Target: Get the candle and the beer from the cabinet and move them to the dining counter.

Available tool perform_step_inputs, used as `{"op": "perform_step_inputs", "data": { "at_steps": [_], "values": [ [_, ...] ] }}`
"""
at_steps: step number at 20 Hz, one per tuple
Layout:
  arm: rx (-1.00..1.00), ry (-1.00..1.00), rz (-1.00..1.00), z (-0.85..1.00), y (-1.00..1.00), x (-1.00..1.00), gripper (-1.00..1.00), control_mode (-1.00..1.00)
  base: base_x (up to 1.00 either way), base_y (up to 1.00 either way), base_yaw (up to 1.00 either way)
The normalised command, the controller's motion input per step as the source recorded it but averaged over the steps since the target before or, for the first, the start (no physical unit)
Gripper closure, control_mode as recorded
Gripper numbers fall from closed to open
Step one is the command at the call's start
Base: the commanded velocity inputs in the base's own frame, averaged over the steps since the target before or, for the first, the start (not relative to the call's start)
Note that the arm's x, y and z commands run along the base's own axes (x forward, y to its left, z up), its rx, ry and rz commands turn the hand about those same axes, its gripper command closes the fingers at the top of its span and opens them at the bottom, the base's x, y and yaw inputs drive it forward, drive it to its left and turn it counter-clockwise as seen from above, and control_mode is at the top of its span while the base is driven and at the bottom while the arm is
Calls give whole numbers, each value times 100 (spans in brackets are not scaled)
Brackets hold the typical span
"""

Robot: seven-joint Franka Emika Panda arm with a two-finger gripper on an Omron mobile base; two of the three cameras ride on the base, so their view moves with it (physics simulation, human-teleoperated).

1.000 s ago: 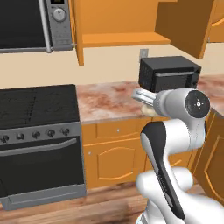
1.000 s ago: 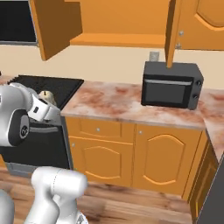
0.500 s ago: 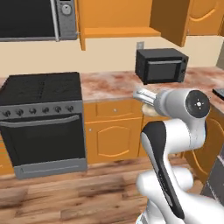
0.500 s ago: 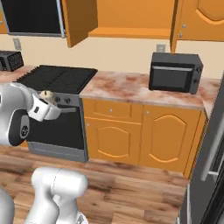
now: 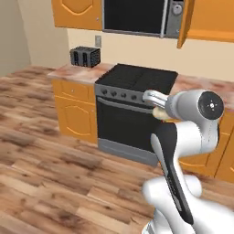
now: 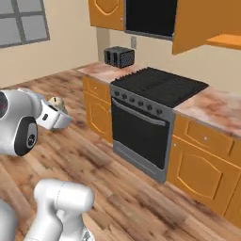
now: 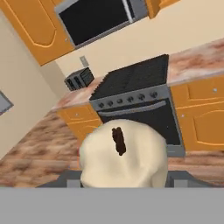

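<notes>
Step in hand: carrying the candle (image 7: 124, 159) across the kitchen toward the dining counter; my reading, since the counter itself is not in sight.
Gripper: gripper (image 6: 57, 113) clamped on the candle, jaws partway closed round its lumpy body; in the hand view the cream mass with its dark wick sits right against the camera.
Candle position: held in the air over the wooden floor (image 6: 141, 197), well apart from the black stove (image 6: 157, 84); from the left base view only a cream edge (image 5: 158, 112) shows beside the wrist.
Surroundings: toaster (image 5: 85, 56) on the marbled worktop (image 5: 75, 71) left of the stove; built-in microwave (image 5: 137, 16) above it; an open orange cabinet door (image 6: 195, 23) at upper right.
Beer: not located.
How to do it well: keep the grip steady and the candle level while the base drives; the waxy, uneven surface could slip if the hand swings hard. Hold the arm tucked near the body, clear of the stove front and drawer fronts (image 6: 96, 87).
Risk: releasing before the marbled slab is under the candle.
</notes>
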Motion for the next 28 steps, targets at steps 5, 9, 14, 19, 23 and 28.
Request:
{"op": "perform_step_inputs", "data": {
  "at_steps": [5, 9, 14, 19, 23, 28],
  "values": [
    [0, 0, 0, 0, 0, 0, 100, 100, -18, 17, 85],
    [0, 0, 0, 0, 0, 0, 100, 100, -5, 38, 64],
    [0, 0, 0, 0, 0, 0, 100, 100, -4, 38, 65],
    [0, 0, 0, 0, 0, 0, 100, 100, 0, 46, 59],
    [0, 0, 0, 0, 0, 0, 100, 100, 1, 57, 51],
    [0, 0, 0, 0, 0, 0, 100, 100, 13, 65, 35]
  ]
}}
